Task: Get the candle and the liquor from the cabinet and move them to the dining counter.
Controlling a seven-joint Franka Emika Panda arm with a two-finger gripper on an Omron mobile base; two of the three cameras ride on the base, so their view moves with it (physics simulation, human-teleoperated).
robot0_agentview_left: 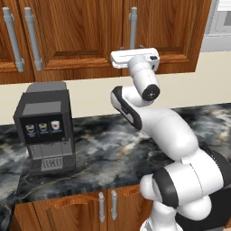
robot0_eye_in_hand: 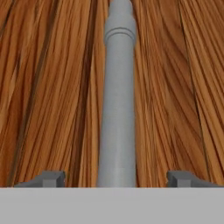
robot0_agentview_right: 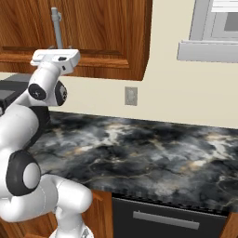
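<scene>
Cabinet reddish-brown wood, streaky grain, upper part of the frame; bar handles plain grey. Surface black-grey-white marble with faint tan veins. Coffee machine at left dark grey, small cup icons. Wall cream, outlet beige. Arm white, dark joints. Pincer tips dark grey.

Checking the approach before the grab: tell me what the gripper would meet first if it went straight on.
The long grey bar handle of the reddish-brown wooden cabinet door, centred between the open gripper tips, probably already close.
</scene>
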